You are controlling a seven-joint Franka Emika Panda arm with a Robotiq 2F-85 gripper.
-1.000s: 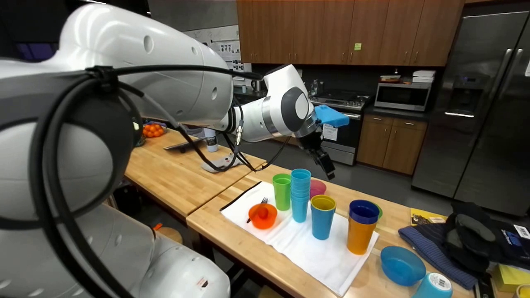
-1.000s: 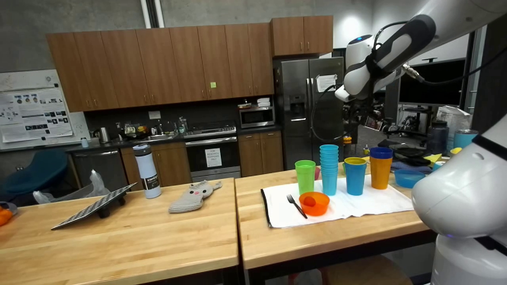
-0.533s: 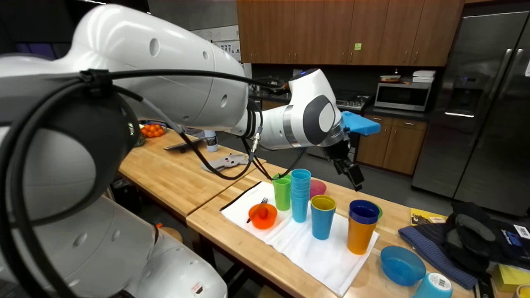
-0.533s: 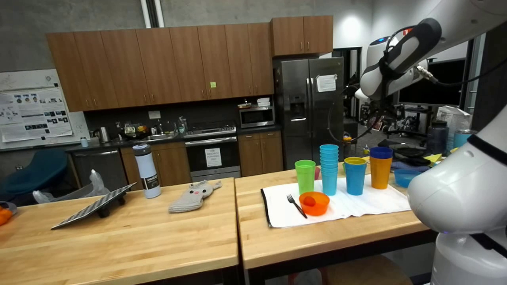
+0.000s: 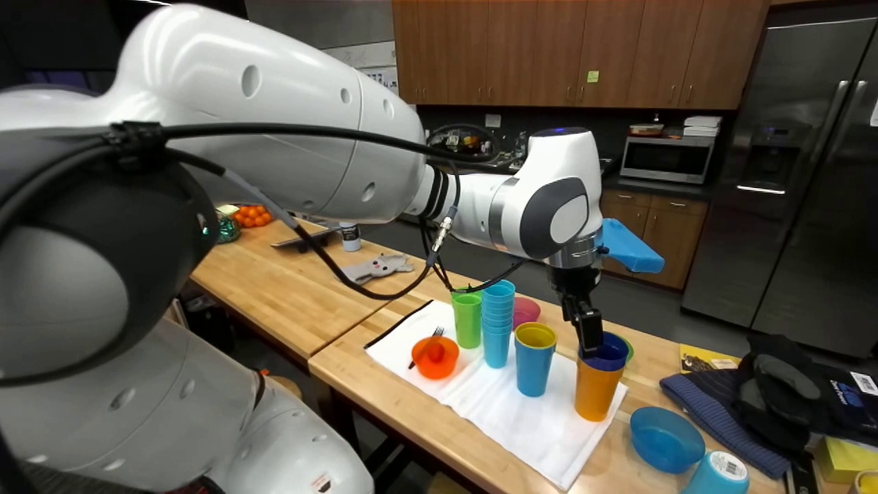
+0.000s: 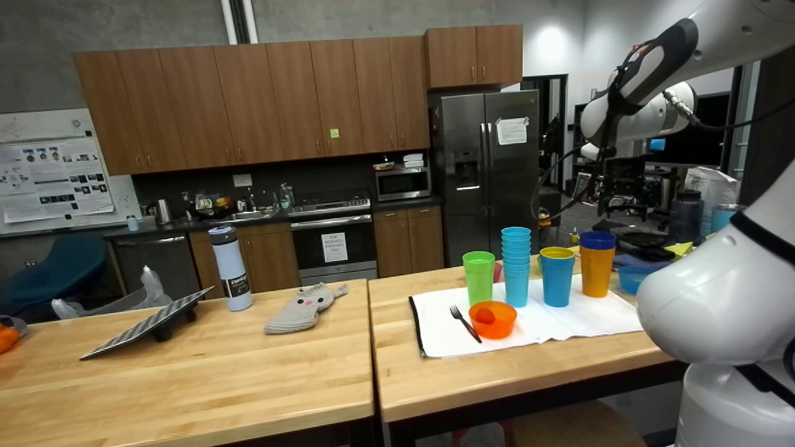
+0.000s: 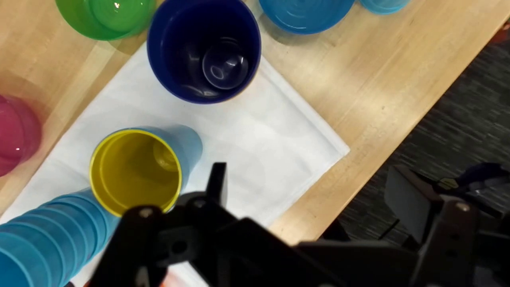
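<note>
Fingers (image 7: 408, 203) spread wide, empty; only the wrist view shows two cups' inner bottoms: yellow cup (image 7: 133, 171) left, navy cup (image 7: 203, 52) right.

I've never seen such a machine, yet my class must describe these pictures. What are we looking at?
This is a robot arm with a gripper. Two pictures come from cameras outside it; the third looks down from its wrist. On the table, a cloth bears a green cup, a stack of blue cups, a yellow cup inside a blue cup, a navy cup inside an orange cup, an orange bowl and a fork. A pink bowl and a blue bowl stand off the cloth. The gripper's fingers are apart, holding nothing.
</note>
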